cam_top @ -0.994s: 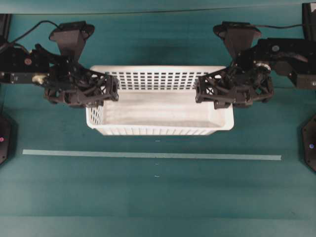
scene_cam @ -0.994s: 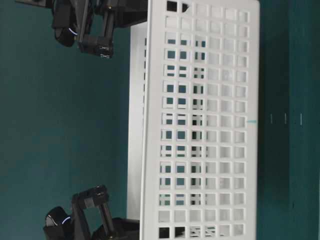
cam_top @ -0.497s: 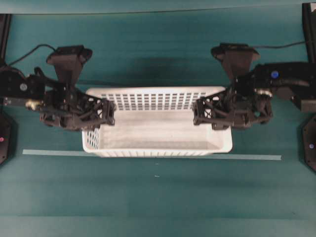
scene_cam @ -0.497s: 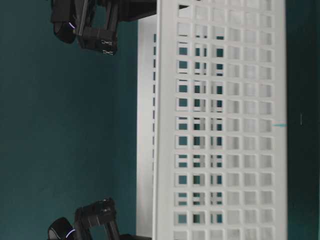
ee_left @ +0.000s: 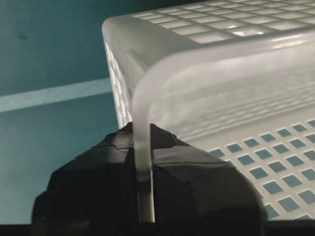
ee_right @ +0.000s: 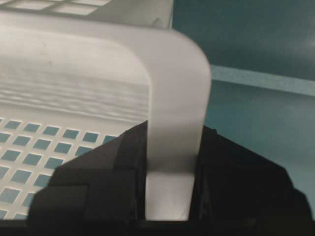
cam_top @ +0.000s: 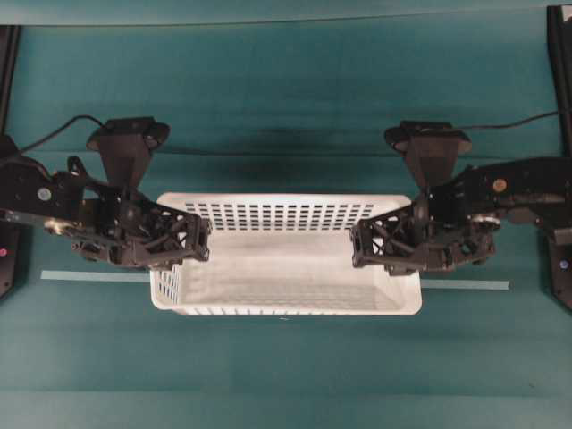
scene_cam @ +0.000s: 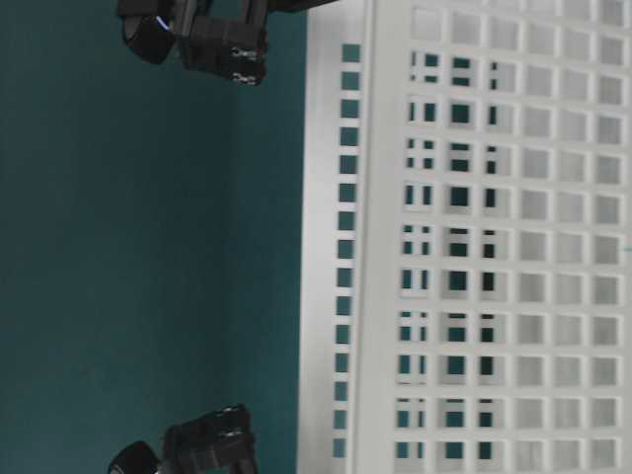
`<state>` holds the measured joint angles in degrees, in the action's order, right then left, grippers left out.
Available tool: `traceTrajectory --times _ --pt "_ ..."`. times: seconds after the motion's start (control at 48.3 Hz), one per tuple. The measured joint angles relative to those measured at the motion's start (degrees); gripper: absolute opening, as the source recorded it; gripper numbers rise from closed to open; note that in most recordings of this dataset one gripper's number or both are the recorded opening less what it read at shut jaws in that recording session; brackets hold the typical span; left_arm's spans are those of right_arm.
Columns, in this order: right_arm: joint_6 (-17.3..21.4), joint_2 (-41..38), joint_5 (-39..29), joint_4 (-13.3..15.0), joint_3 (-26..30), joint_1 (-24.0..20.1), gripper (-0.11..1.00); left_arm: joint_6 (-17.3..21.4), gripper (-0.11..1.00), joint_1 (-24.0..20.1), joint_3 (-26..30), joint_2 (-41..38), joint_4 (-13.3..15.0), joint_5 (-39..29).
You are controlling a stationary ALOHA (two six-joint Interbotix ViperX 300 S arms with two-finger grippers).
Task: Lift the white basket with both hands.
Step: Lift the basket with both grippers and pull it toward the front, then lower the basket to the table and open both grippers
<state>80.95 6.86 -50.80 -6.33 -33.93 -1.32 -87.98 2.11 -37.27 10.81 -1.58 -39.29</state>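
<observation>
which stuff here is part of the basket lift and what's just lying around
Part of the job:
- white basket
- left gripper, fingers shut on the basket's left rim
- right gripper, fingers shut on the basket's right rim

Just there:
- pale tape line on the teal table, passing under the basket

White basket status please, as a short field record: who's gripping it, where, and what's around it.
object: white basket, nothing visible inside it
left gripper: shut on the basket's left end rim; wrist view shows the rim pinched between its fingers
right gripper: shut on the right end rim
basket position: spans between both grippers, overlapping the pale tape line
surface: teal table
lift state: seems raised, not certain
</observation>
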Motion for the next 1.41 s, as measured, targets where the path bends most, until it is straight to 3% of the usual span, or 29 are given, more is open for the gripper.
traceTrajectory --times 1.408 --pt "0.4 -3.2 3.0 0.6 -0.9 -0.8 0.17 -0.3 -0.02 0.5 -2.3 -4.0 0.0 4.4"
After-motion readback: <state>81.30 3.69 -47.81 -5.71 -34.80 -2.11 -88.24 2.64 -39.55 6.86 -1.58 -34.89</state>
